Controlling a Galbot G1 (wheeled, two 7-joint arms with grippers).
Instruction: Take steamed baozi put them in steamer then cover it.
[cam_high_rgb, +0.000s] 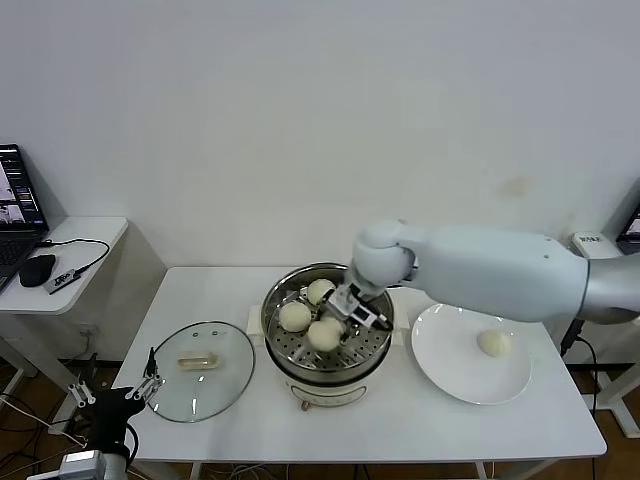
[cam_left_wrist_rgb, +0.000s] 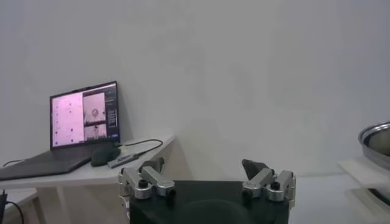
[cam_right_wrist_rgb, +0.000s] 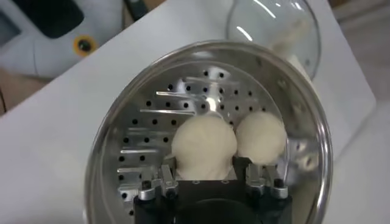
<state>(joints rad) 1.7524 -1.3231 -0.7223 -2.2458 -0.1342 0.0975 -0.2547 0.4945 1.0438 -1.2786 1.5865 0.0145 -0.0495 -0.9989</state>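
Note:
The steel steamer stands mid-table with two baozi on its perforated tray. My right gripper reaches into it from the right. Seen from the right wrist, this gripper is shut on a baozi low over the tray, touching a second baozi. A further baozi lies on the white plate to the right. The glass cover lies flat on the table left of the steamer. My left gripper hangs open and empty off the table's front left corner.
A side table at far left carries a laptop and a mouse with cables. The wall runs close behind the white table. The steamer's rim shows at the edge of the left wrist view.

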